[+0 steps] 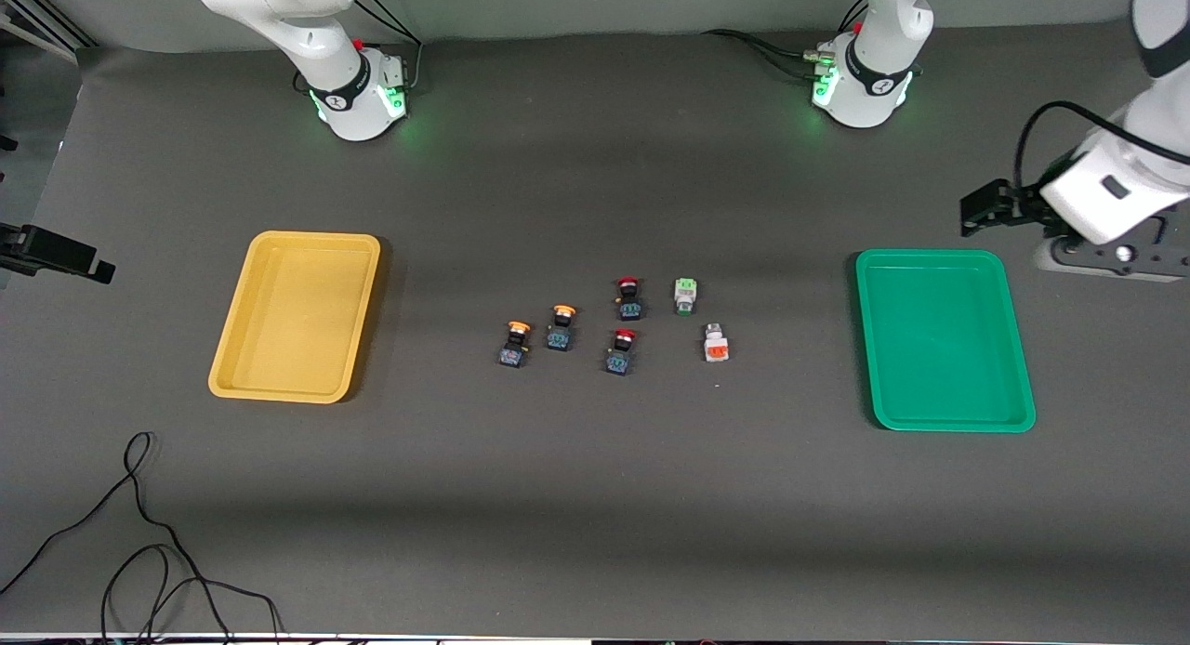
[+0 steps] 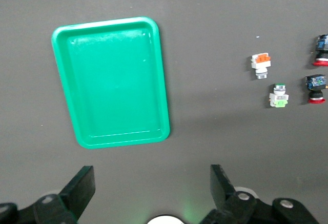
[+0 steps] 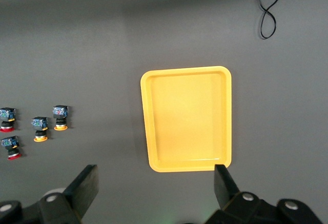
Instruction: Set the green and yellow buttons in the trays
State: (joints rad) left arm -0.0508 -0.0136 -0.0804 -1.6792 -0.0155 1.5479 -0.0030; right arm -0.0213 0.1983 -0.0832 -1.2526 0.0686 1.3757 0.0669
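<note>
Two black-bodied buttons with yellow-orange caps stand side by side mid-table; they also show in the right wrist view. The white-bodied green button stands nearer the green tray and shows in the left wrist view. The yellow tray lies at the right arm's end. Both trays hold nothing. My left gripper is open and empty, high up beside the green tray. My right gripper is open and empty, high up beside the yellow tray.
Two black-bodied red-capped switches and a white-bodied orange-capped switch stand among the buttons. A loose black cable lies near the front edge at the right arm's end. My black right gripper juts in beside the yellow tray.
</note>
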